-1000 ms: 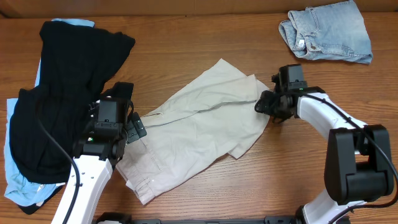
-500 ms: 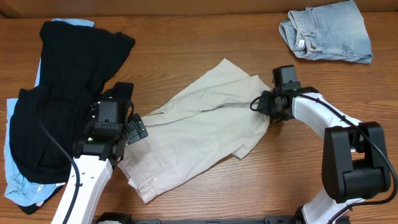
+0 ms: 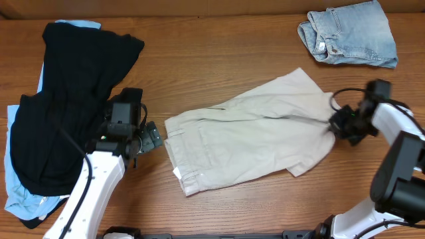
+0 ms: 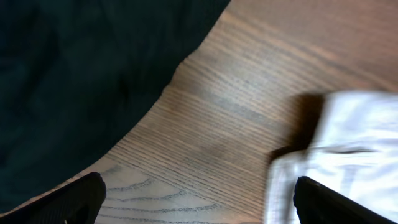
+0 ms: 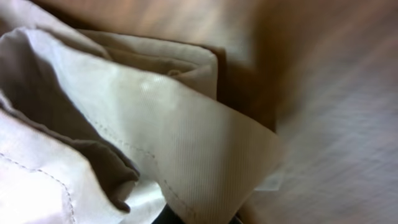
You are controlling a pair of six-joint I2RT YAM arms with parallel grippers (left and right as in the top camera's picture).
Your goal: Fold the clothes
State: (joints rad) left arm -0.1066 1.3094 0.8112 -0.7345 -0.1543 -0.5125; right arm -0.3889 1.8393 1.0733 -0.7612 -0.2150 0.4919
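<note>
The beige khaki shorts point(image 3: 252, 136) lie spread across the middle of the table, waistband at the left. My right gripper point(image 3: 340, 123) is shut on the shorts' right leg hem; the bunched cloth point(image 5: 186, 143) fills the right wrist view. My left gripper point(image 3: 149, 137) is open and empty just left of the waistband, whose edge shows in the left wrist view point(image 4: 336, 155). A black garment point(image 3: 66, 99) lies over pale-blue cloth point(image 3: 16, 192) at the left. Faded denim shorts point(image 3: 348, 33) lie folded at the far right.
The wooden table point(image 3: 219, 60) shows bare behind the khaki shorts. The black garment's edge point(image 4: 81, 74) lies close to the left gripper.
My right gripper has pulled the shorts' leg to the right, stretching the shorts flat and dragging them rightward. The left gripper stays open beside the waistband.
</note>
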